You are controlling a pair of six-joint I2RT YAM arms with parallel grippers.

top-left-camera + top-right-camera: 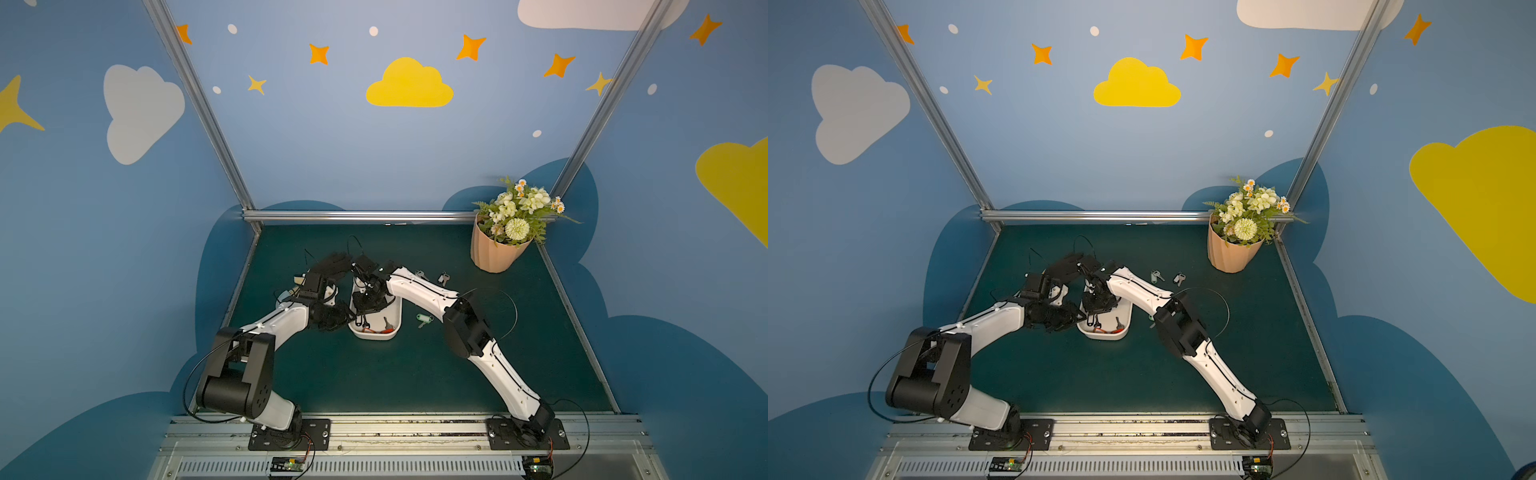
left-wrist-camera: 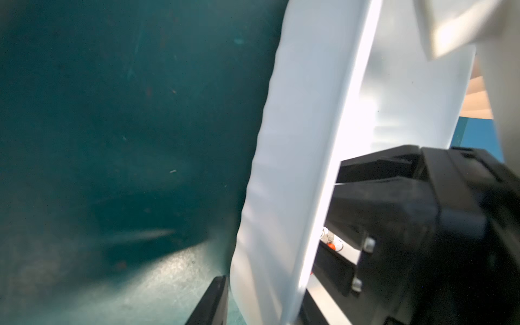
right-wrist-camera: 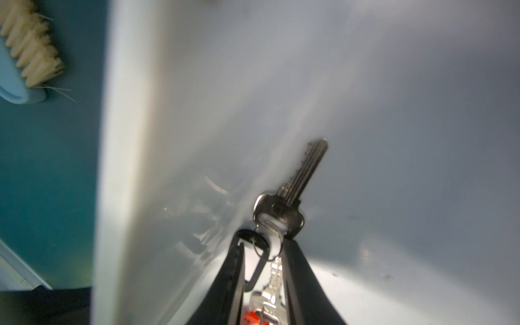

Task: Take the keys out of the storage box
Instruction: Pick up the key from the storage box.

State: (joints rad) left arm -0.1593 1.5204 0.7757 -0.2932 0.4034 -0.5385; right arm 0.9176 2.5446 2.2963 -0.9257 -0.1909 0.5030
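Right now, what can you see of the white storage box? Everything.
The storage box is a white, shallow, rounded-rectangle tub, open-topped, with smooth walls that look like plastic. It rests mid-workspace on the green table. The left gripper straddles the wall on its own side and seems to clamp it. The right gripper reaches inside with keys between its fingers. More of them, some red-tagged, lie on the floor at the near end.

brush cut off, storage box perhaps half hidden
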